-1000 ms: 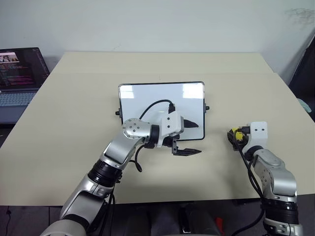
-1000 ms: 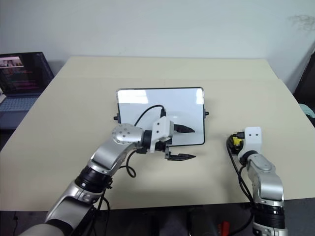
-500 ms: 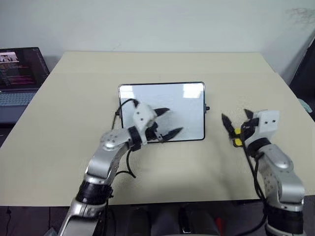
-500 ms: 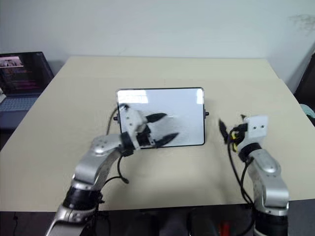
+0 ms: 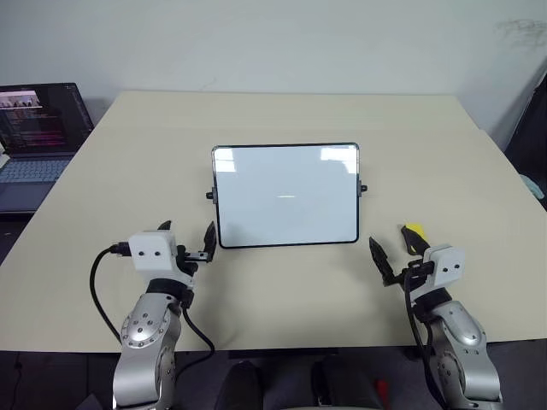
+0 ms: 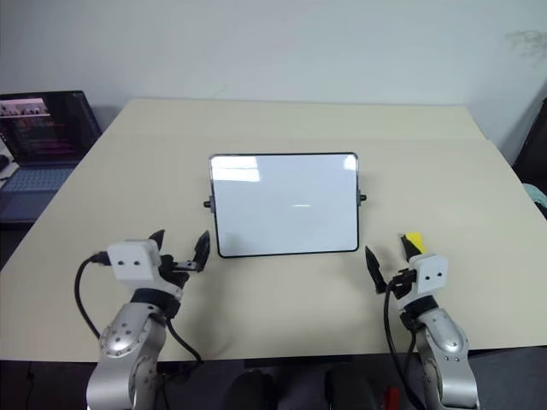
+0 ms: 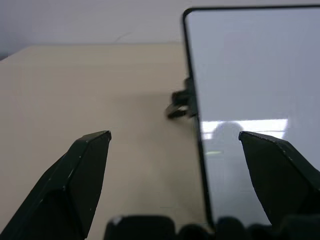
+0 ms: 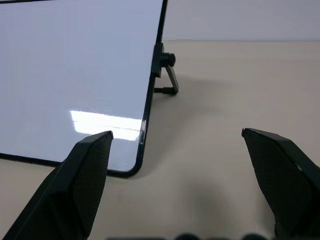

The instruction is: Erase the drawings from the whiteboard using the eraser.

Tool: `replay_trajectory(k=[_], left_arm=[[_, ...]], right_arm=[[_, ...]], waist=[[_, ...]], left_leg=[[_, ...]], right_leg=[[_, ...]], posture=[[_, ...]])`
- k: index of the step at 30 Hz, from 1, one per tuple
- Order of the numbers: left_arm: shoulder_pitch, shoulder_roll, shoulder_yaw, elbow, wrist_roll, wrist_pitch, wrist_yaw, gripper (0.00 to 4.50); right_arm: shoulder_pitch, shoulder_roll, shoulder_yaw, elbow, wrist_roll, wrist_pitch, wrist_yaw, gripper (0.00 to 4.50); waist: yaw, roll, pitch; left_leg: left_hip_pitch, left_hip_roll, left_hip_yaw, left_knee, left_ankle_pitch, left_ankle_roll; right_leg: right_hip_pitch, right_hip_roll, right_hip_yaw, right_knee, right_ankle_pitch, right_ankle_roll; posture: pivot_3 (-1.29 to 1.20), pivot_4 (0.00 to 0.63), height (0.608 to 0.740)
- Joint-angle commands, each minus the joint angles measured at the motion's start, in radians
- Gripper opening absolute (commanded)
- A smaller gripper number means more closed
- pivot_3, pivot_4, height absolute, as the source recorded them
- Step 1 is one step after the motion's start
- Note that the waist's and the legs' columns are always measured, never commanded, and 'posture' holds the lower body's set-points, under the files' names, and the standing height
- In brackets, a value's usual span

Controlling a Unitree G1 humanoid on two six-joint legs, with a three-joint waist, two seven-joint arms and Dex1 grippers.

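Your whiteboard [image 5: 285,195] at mid-tabletop [image 5: 282,111] looks wiped clean apart from maybe one faint central fleck, the eraser [image 5: 414,231] lies just beyond the right gripper [image 5: 395,256], and both it and the left gripper [image 5: 186,241] hover with jaws wide, empty.

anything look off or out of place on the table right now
Nothing stands out. The whiteboard sits square on the table with no marks on its surface, the eraser lies on the table to its right, and both grippers, left and right, are open and empty.
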Motion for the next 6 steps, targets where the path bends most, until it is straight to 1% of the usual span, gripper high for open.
replay_trajectory(k=[1, 6], left_arm=[[0.008, -0.014, 0.012, -0.037, -0.010, -0.008, 0.031, 4.50], [-0.021, -0.015, -0.012, -0.003, 0.016, -0.037, 0.056, 4.50]], right_arm=[[0.011, -0.008, -0.026, 0.002, 0.029, -0.035, 0.006, 4.48], [-0.022, -0.042, -0.057, 0.067, 0.030, -0.036, -0.007, 4.48]], waist=[[0.000, 0.000, 0.000], [0.001, 0.000, 0.000]], left_leg=[[0.000, 0.000, 0.000, 0.000, 0.000, 0.000], [0.000, 0.000, 0.000, 0.000, 0.000, 0.000]], right_leg=[[0.000, 0.000, 0.000, 0.000, 0.000, 0.000], [0.000, 0.001, 0.000, 0.000, 0.000, 0.000]], posture=[[0.00, 0.150, 0.740], [0.00, 0.150, 0.740]])
